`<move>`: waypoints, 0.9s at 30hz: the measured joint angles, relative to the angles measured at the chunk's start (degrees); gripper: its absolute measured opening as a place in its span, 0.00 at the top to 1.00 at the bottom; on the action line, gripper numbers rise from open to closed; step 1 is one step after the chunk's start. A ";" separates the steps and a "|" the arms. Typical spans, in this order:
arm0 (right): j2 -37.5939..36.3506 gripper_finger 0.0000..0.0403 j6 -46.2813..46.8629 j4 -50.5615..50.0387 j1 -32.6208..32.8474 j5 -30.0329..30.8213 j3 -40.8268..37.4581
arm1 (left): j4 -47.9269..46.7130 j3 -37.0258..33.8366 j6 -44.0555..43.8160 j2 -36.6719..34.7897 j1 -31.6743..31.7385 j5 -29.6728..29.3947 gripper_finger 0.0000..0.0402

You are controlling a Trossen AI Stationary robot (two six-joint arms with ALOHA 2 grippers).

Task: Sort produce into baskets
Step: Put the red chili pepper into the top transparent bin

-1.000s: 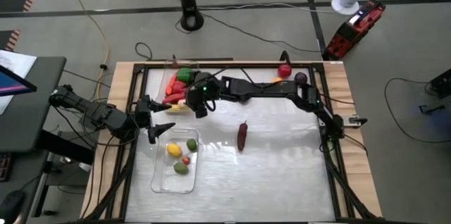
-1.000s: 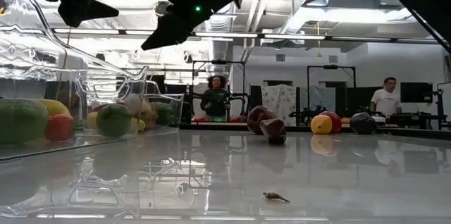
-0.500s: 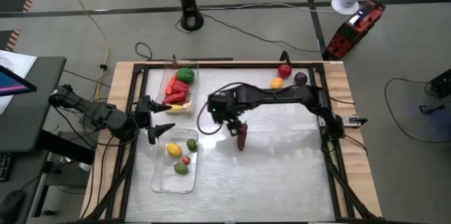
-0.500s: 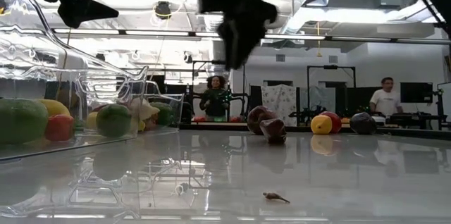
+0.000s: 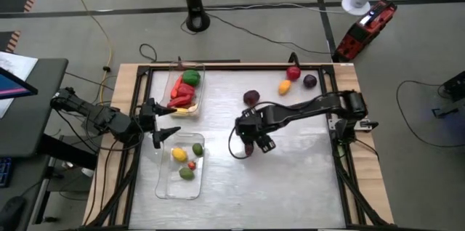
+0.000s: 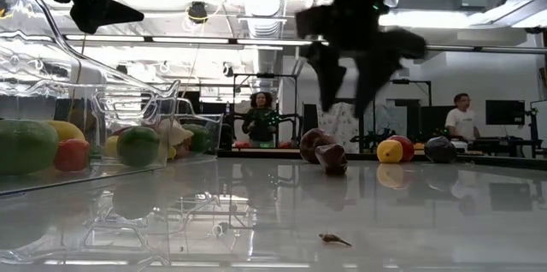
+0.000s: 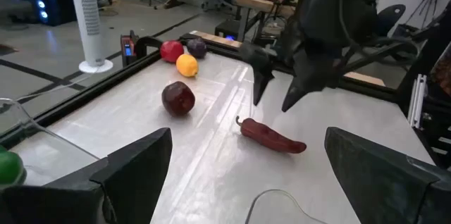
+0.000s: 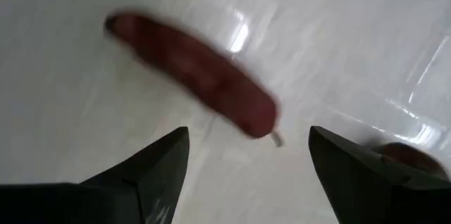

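From above, the right gripper (image 5: 253, 146) hangs over the middle of the bench (image 5: 290, 187), hiding most of what lies beneath it, while the left gripper (image 5: 166, 134) waits between the two baskets: the far basket (image 5: 176, 78) with red and green pieces, the near basket (image 5: 168, 186) with yellow and green ones. At bench height, a dark red pepper (image 6: 331, 158) lies below the spread right fingers (image 6: 329, 84), apart from them. The left wrist view shows what the overhead shot cannot: the whole pepper (image 7: 271, 137) lying flat just beside those fingers, with a dark round fruit (image 7: 178, 98) near it. The right wrist view looks straight down on the pepper (image 8: 194, 72), fingers wide and empty. I'd say the gripper should centre over the pepper's middle, straddle its narrow width and descend squarely.
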 joint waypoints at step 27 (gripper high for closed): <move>9.64 0.39 -16.31 1.48 -0.44 4.31 0.95 | -0.04 0.00 0.10 0.02 0.02 -0.27 0.10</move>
